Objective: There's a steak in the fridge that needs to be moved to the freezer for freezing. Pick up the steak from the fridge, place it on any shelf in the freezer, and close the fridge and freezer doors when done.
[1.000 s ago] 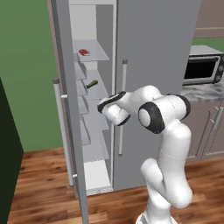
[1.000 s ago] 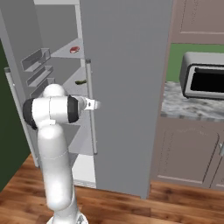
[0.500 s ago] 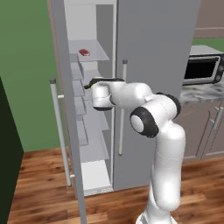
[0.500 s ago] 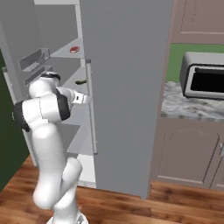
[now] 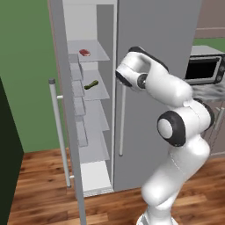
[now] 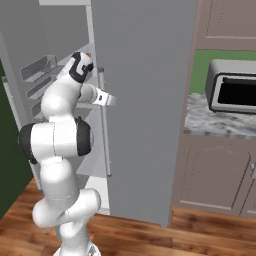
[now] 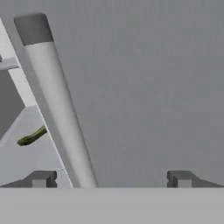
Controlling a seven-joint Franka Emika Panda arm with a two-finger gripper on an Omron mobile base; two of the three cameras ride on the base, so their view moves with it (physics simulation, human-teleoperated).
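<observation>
Since half a second ago the arm has swung right and up, out of the open compartment, toward the closed grey door (image 5: 154, 52). Gripper (image 7: 111, 178) faces that door, jaws released and spread wide, silver bar handle (image 7: 57, 105) between them. Steak (image 5: 84, 52) lies on an upper shelf (image 5: 99, 56); green vegetable (image 5: 91, 85) on the shelf below. Microwave (image 6: 232, 87) on the counter. No readable writing.

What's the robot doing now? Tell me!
Gripper open, empty, at the closed door's handle. Steak on its top shelf. Closed door blocks the other side.
</observation>
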